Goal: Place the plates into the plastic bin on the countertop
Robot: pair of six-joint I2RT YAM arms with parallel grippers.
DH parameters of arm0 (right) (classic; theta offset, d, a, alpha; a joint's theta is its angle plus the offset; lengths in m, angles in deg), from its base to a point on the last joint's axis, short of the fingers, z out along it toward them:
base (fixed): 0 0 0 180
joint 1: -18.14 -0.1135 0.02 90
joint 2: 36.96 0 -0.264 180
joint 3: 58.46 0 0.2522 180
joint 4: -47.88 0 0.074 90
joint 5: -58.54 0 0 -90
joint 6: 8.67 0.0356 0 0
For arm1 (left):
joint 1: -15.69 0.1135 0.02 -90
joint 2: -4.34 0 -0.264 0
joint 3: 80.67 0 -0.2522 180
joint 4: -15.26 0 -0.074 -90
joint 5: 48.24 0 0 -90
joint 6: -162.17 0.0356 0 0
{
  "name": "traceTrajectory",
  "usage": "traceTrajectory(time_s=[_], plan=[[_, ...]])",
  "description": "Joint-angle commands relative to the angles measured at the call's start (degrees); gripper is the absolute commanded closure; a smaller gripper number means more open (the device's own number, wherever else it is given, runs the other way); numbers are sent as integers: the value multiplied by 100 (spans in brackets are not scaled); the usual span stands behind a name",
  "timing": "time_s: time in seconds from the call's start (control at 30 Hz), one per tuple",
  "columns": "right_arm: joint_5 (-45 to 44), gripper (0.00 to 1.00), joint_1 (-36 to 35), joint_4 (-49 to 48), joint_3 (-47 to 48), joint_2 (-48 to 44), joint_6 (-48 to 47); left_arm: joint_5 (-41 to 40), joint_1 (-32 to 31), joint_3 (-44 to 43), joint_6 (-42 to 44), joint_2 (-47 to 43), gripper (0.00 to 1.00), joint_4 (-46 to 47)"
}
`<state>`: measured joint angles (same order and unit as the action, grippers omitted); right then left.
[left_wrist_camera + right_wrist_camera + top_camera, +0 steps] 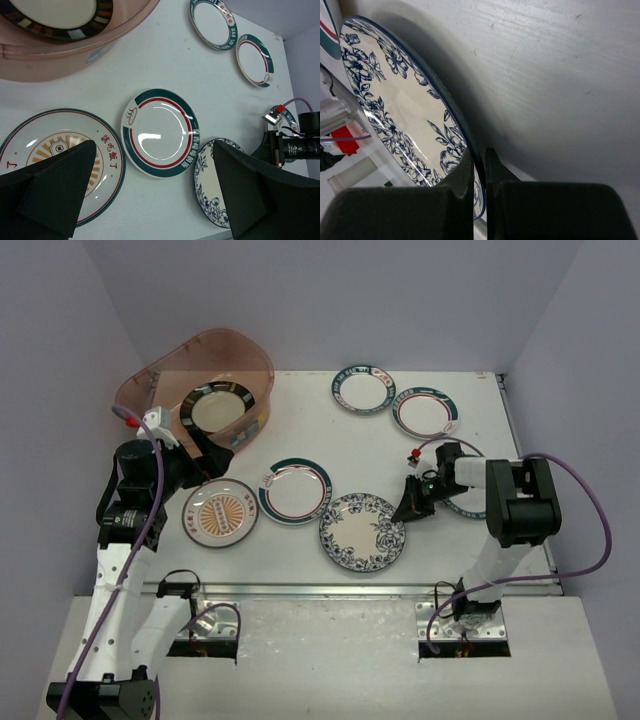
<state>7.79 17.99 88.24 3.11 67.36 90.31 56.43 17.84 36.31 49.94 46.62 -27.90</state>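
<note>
R tool (479, 167) pinching blue floral plate (395, 115) rim at its 2 o'clock; L tool (154, 150) hanging wide open, tabletop (300, 430) 9 o'clock.

The sunburst plate (65, 132) carries red Chinese characters (111, 154).

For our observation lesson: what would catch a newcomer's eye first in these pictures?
The right gripper pinches the rim of the blue floral plate near the front middle of the countertop. At the far left corner, the plastic bin already holds a black-rimmed plate. The left gripper hangs open just in front of that bin.
</note>
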Motion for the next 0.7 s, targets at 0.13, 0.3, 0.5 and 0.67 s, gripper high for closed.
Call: traceTrajectory(time_s=[0.13, 0.3, 0.5, 0.67], plan=[[-883, 100, 191, 100, -224, -1025, 38, 296, -83, -260, 83, 207, 0, 237], [-783, 100, 211, 207, -150, -1869, 68, 539, -75, -260, 9, 369, 0, 294], [176, 100, 572, -51, -2, -2692, 442, 1267, -83, -82, -351, 599, 0, 754], [1023, 100, 666, -360, 359, -2936, 1003, 1688, -454, 144, -616, 906, 0, 1446]])
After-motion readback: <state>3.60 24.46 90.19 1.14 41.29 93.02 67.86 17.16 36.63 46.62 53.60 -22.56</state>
